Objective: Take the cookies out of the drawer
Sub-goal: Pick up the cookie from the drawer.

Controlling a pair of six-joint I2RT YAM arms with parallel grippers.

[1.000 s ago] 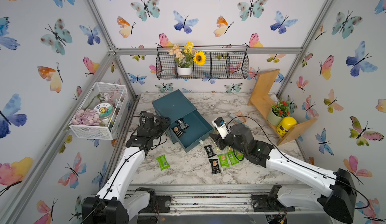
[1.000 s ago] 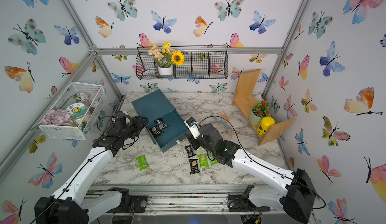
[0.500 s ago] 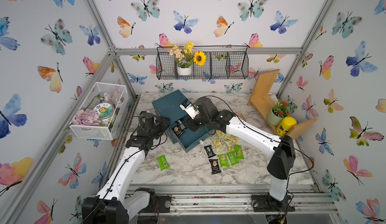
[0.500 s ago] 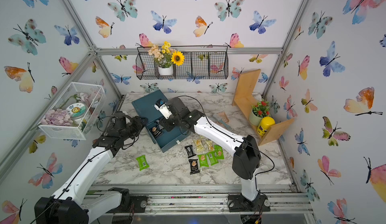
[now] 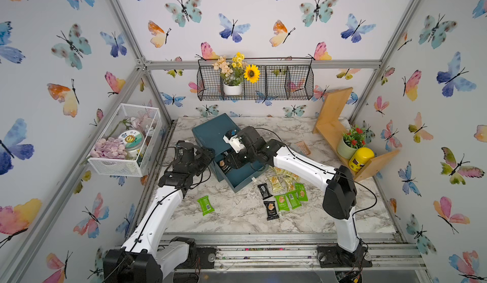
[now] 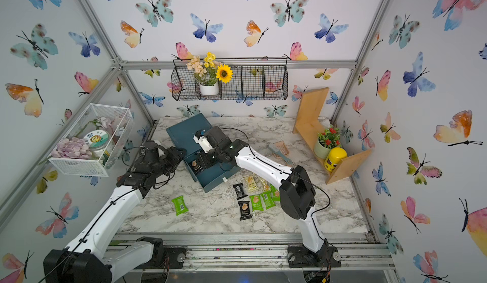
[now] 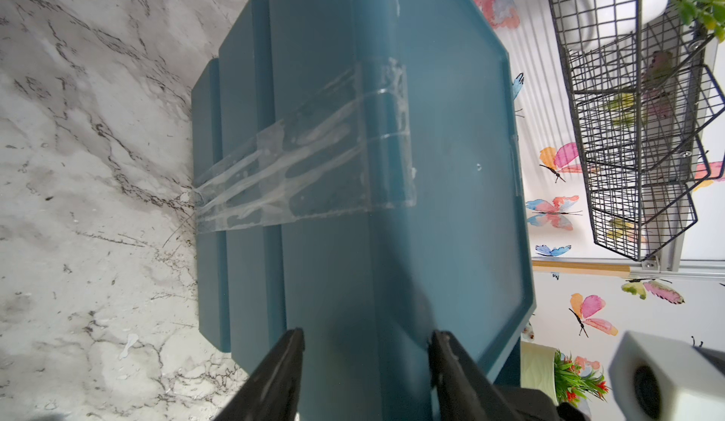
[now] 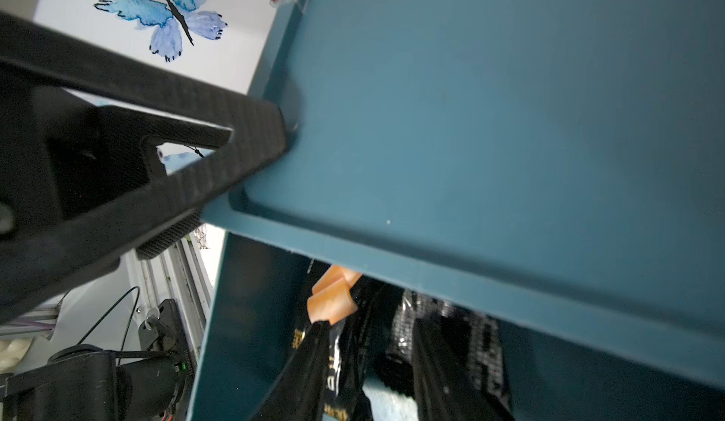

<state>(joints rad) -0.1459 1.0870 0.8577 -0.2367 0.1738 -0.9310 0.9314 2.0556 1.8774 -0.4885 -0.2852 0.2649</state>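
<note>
The teal cabinet (image 5: 210,136) stands at the table's back left with its drawer (image 5: 246,182) pulled out toward the front. Black cookies (image 5: 224,164) lie inside the drawer, and one is printed with an orange biscuit (image 8: 333,301). My right gripper (image 8: 370,329) reaches into the drawer, open, with a black packet between its fingers. My left gripper (image 7: 367,332) is shut on the cabinet's near corner, one finger (image 8: 235,136) lying on its top. Several green, yellow and black cookies (image 5: 284,189) lie on the marble beside the drawer, and a single green one (image 5: 205,205) lies further left.
A pink-and-teal brush (image 6: 279,149) lies behind the right arm. A wooden shelf (image 5: 334,131) at the right holds a potted plant (image 5: 347,147) and a yellow jar (image 5: 361,159). A white wire basket (image 5: 123,142) hangs on the left wall and a black one (image 5: 255,84) at the back.
My right arm swung from the cookie pile on the table back into the drawer, and its jaws have narrowed round a black packet. The left arm has stayed on the cabinet.
</note>
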